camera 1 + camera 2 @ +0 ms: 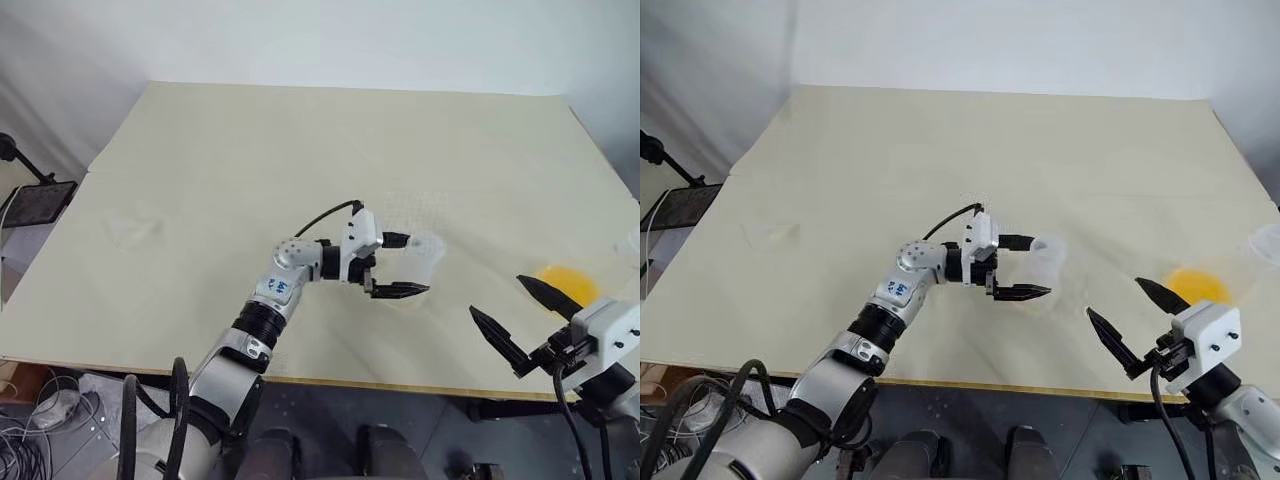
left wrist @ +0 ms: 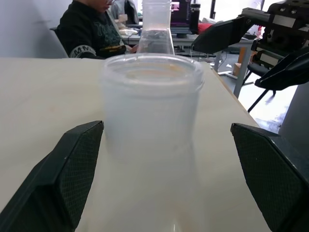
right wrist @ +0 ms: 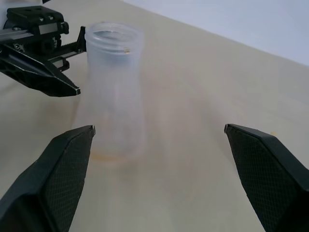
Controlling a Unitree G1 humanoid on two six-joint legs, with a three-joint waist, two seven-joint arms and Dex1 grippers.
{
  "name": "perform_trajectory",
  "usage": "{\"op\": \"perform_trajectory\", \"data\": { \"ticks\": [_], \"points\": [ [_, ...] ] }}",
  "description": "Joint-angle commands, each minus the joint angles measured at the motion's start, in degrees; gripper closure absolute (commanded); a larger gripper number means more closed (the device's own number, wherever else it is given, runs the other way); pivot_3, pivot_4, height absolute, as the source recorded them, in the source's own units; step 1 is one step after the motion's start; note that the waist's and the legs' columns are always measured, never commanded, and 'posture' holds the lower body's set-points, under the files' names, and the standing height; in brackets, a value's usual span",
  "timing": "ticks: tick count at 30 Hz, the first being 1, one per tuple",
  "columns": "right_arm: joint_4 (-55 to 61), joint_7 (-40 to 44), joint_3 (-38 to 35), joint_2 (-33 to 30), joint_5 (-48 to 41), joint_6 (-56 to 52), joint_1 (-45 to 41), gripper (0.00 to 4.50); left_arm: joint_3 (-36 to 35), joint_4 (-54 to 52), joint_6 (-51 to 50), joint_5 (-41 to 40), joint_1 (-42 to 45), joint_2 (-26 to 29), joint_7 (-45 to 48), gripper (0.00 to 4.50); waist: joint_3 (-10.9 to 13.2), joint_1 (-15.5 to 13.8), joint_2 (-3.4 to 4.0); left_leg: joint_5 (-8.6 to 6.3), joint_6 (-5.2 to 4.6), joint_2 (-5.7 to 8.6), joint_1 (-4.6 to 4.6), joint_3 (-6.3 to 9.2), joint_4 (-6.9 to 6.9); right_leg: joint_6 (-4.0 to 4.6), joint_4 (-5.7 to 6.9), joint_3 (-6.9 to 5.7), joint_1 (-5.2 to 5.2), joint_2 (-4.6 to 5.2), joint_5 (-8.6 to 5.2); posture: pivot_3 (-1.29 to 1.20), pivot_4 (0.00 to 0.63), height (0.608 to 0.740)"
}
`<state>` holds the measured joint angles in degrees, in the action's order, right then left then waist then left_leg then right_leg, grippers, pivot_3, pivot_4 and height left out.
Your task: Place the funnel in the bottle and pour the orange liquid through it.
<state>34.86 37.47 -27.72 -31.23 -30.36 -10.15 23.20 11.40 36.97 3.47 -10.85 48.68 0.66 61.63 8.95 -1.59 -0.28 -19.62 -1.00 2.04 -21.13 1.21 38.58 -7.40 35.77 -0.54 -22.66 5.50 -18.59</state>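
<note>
The clear bottle (image 1: 428, 250) stands upright near the middle of the table, slightly toward the front. My left gripper (image 1: 415, 265) reaches in level from the left. It is open, one finger on each side of the bottle (image 2: 152, 106), and neither finger presses on it. The orange liquid (image 1: 568, 285) is in a flask near the table's front right. My right gripper (image 1: 496, 295) hovers open and empty at the front right, pointing toward the bottle (image 3: 113, 87). Behind the bottle in the left wrist view stands a clear narrow-necked flask, which holds the orange liquid.
The pale table (image 1: 250, 150) has its front edge just below both grippers. A clear item (image 1: 1270, 240) sits at the table's right edge. A black stand (image 1: 35, 195) and cables lie off the left side. A seated person (image 2: 89, 29) shows beyond the table.
</note>
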Motion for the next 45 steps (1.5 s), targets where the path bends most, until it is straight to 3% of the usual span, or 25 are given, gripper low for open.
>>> {"op": "perform_trajectory", "data": {
  "ticks": [1,6,14,25,38,45],
  "points": [
    [1.3,0.0,-2.1,-0.8,-0.7,0.3,0.0,0.0,-2.0,-2.6,-1.4,-1.4,0.6,0.8,-0.9,0.02,0.0,0.0,0.0,0.0,0.0,0.0,0.0,0.0,0.0,0.0,0.01,0.0,0.0,0.0,0.0,0.0,0.15,0.74],
    [2.3,0.6,-2.6,-1.4,-1.6,-0.8,1.2,0.0,-5.3,-6.6,-7.2,-4.8,0.1,3.9,-0.1,0.02,0.0,0.1,0.01,0.0,0.0,0.0,0.0,0.01,0.01,0.0,0.06,0.0,-0.01,0.0,0.0,0.0,0.15,0.74],
    [4.9,3.7,-3.5,-3.0,-3.8,-2.0,5.6,0.0,-12.9,-9.9,-13.2,-9.3,-0.2,17.3,3.3,0.02,0.0,0.3,0.02,-0.01,0.0,-0.03,0.02,0.05,0.02,0.0,0.11,0.02,-0.02,0.04,0.0,0.0,0.15,0.74],
    [4.6,4.1,-0.3,-3.8,-4.9,-4.3,1.8,0.0,-26.9,-8.5,-9.4,-11.3,-11.9,30.2,-3.3,0.02,0.0,0.3,0.02,-0.02,0.04,-0.05,0.0,0.19,0.07,0.0,0.13,0.15,-0.01,0.25,0.0,0.0,0.15,0.74],
    [0.7,6.4,2.8,-5.1,-4.6,-5.2,-3.2,0.0,-42.1,-13.9,-8.7,-15.6,-29.3,38.7,-11.6,0.02,0.0,0.4,0.01,-0.1,0.07,-0.04,0.01,0.38,0.06,0.01,0.14,0.17,0.04,0.44,0.0,0.0,0.15,0.74],
    [0.0,6.8,3.4,-5.2,-4.3,-5.5,-4.4,0.0,-44.1,-12.1,-11.7,-15.5,-28.5,39.5,-19.3,0.02,0.0,0.1,0.0,-0.12,0.07,-0.01,0.01,0.52,0.18,0.01,0.06,0.07,0.11,0.5,0.0,0.0,0.15,0.74]
  ]
}}
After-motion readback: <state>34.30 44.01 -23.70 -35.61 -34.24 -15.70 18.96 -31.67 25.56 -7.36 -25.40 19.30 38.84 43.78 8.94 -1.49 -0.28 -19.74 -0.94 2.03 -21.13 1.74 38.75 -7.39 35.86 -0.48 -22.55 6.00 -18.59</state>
